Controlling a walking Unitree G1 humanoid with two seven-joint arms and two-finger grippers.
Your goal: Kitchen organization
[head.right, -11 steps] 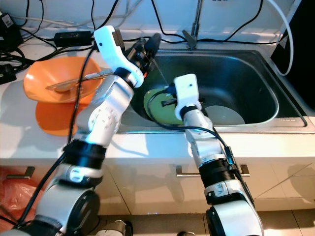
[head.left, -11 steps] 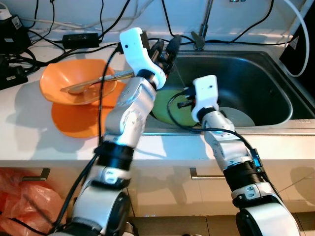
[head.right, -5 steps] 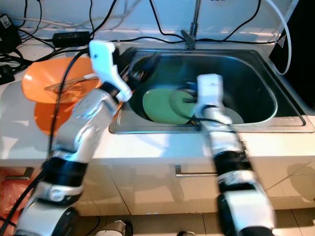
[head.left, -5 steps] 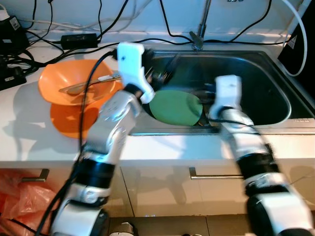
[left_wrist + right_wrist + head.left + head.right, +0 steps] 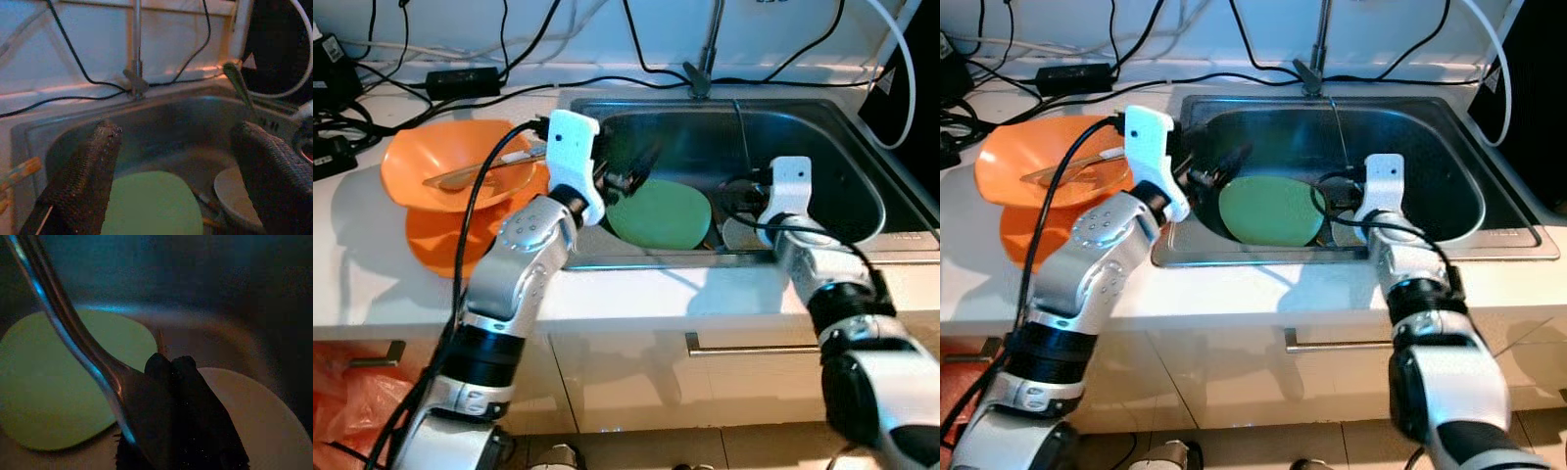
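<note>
A green plate [image 5: 658,213] lies flat in the steel sink [image 5: 832,137], with a pale plate [image 5: 741,235] beside it on the right. My left gripper [image 5: 628,177] hovers open over the green plate's left edge; its wide-apart fingers [image 5: 93,171] hold nothing. My right gripper [image 5: 740,189] is down in the sink between the two plates and is shut on a metal spoon [image 5: 73,338], whose thin handle [image 5: 741,137] points up toward the back wall. An orange bowl [image 5: 421,166] holding a wooden utensil [image 5: 480,172] rests on an orange plate [image 5: 460,245] on the counter at left.
The faucet [image 5: 703,59] rises behind the sink. Black cables and a power adapter [image 5: 465,76] run along the counter's back. A black object with a white hose [image 5: 911,78] stands at far right. Drawer fronts with a metal handle [image 5: 744,343] lie below the counter edge.
My left gripper has dropped from the sink's back left rim down toward the green plate. My right arm has swung right off the green plate, which now lies uncovered.
</note>
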